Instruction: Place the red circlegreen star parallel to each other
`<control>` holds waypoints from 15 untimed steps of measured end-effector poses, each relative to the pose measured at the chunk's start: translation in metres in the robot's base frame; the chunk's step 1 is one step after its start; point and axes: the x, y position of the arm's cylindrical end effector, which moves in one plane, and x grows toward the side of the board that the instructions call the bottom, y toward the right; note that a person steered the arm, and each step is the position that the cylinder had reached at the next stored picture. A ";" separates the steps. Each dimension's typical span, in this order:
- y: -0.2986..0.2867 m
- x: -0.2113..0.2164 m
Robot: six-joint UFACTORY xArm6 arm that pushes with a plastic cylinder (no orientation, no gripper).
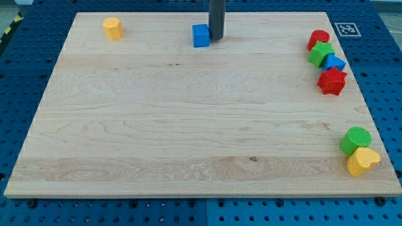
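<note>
Camera view: wooden surface (188,125) on a blue pegboard base (19,75). No jaws on the end effector, only a straight dark rod; my tip (216,39) down near the view's top edge, just right of the blue cube (200,36), touching or almost touching it; cannot tell which.

Yellow block (112,28), shape roughly cylindrical or hexagonal, alone near the view's top left corner, well apart from the blue cube.

Cluster at the view's upper right edge: red circle (318,39) at the top, green star (321,54) just below and touching it, a blue block (335,63) of unclear shape partly hidden behind the green star, and a red star (331,81) just below that, touching or nearly so. Red circle and green star stacked along the view's right edge, well apart from my tip.

Lower right corner: green cylinder (355,140) with a yellow heart (362,161) just below it, the two touching, both close to the surface's edge.

White marker tag (346,29) on the base just beyond the surface's top right corner.
</note>
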 end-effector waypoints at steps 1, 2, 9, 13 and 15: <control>0.033 -0.029; 0.113 -0.044; 0.120 0.097; 0.174 0.090; 0.173 0.074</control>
